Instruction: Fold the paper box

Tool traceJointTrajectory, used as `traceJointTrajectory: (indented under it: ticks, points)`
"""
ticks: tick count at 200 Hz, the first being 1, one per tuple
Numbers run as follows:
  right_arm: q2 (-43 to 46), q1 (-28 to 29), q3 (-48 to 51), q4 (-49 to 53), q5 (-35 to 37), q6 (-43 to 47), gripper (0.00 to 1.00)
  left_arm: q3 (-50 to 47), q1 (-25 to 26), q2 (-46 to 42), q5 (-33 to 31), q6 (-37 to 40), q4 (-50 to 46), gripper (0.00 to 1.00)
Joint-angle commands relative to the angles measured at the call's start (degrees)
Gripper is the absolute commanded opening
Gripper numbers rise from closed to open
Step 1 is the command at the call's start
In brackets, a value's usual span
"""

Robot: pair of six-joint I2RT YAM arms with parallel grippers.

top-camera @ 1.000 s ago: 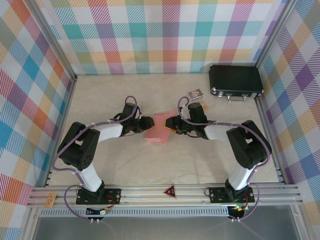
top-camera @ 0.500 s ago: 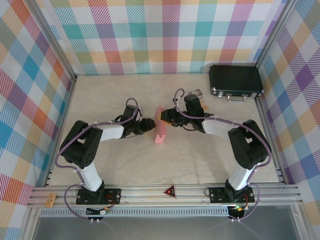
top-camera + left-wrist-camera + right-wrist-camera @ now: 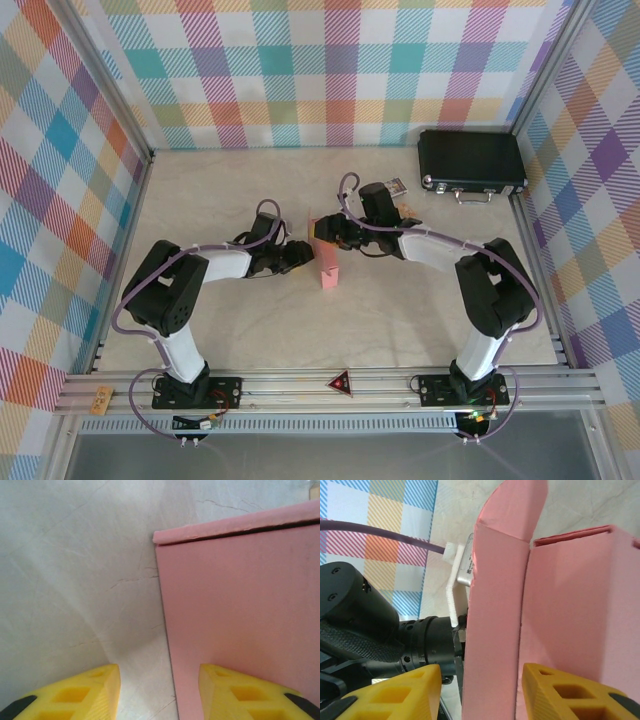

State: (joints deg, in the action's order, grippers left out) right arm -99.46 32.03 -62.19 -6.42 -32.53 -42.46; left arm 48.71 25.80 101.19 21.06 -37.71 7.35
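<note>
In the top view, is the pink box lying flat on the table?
No, the box stands up on its edge on the table, seen as a narrow pink strip.

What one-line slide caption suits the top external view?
Left gripper and right gripper meet at the pink paper box standing on edge, black case beyond.

Salmon-pink paper box (image 3: 328, 272) at centre, black case (image 3: 472, 160) at two o'clock, cream tabletop (image 3: 400, 320), multicoloured plaid walls (image 3: 300, 70), yellow finger pads (image 3: 97, 682).
</note>
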Motion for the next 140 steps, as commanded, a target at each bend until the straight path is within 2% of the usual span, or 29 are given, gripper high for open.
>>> traceJointTrajectory:
  ticks: [1,26,76,140]
  points:
    - [3.36,0.27,-3.39,5.97,2.20,4.37,0.49,1.42,0.04,-2.47,-3.77,1.63,-5.38,0.46]
    - [5.07,-0.02,-5.37,9.87,4.69,6.47,0.52,2.35,-0.28,-2.31,-4.78,1.89,-6.56,0.46]
    - [7.40,-2.60,-4.73,17.64,11.80,7.39,0.52,2.79,-0.71,-2.56,-5.76,1.77,-6.65,0.46]
    - [1.89,-3.20,-1.97,16.48,0.93,8.46,0.49,5.45,-2.24,1.06,-4.63,2.64,-5.48,0.46]
